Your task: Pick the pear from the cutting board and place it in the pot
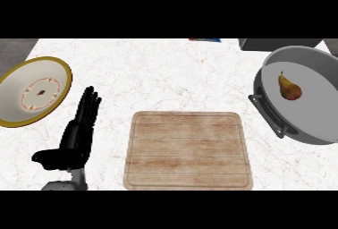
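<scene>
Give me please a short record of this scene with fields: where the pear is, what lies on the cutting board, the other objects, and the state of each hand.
pear: brown-yellow pear lies inside the grey metal pot, stem pointing away from the robot
pot: at the counter's right side, dark handle toward the board
cutting board: pale wooden cutting board at lower centre, nothing on it
plate: round cream plate with a gold rim at the left
left hand: black left hand open, fingers straight, resting left of the board
right hand: not in view
task state: pear already in the pot

Marble counter (pixel 171 76) bears plate (pixel 16 89); cutting board (pixel 188 150); pot (pixel 317 120)
</scene>
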Controlling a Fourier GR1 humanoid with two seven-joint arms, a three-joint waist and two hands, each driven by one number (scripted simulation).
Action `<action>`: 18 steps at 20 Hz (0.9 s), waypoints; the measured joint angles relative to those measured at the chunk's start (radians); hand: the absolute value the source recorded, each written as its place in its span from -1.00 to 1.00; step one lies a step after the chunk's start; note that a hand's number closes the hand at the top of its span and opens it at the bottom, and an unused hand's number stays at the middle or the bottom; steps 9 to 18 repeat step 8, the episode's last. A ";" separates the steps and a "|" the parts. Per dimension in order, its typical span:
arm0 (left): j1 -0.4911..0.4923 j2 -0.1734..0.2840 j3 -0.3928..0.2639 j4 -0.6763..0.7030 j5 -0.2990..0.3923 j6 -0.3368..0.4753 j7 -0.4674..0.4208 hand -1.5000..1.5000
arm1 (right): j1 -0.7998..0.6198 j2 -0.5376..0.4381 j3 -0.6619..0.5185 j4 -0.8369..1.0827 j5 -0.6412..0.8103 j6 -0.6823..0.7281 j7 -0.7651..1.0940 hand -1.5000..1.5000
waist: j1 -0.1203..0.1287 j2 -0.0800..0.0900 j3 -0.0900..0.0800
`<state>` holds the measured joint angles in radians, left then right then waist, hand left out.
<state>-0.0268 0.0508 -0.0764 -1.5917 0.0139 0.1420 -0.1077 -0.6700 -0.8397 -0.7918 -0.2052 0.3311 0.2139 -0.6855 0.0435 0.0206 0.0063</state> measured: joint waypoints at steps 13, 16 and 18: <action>0.003 -0.010 -0.010 0.005 -0.005 -0.001 -0.011 0.00 | 0.019 -0.069 -0.069 0.035 -0.063 -0.004 0.011 -1.00 | 0.006 0.004 0.002; 0.003 -0.010 -0.010 0.005 -0.005 -0.001 -0.011 0.00 | 0.019 -0.069 -0.069 0.035 -0.063 -0.004 0.011 -1.00 | 0.006 0.004 0.002; 0.003 -0.010 -0.010 0.005 -0.005 -0.001 -0.011 0.00 | 0.019 -0.069 -0.069 0.035 -0.063 -0.004 0.011 -1.00 | 0.006 0.004 0.002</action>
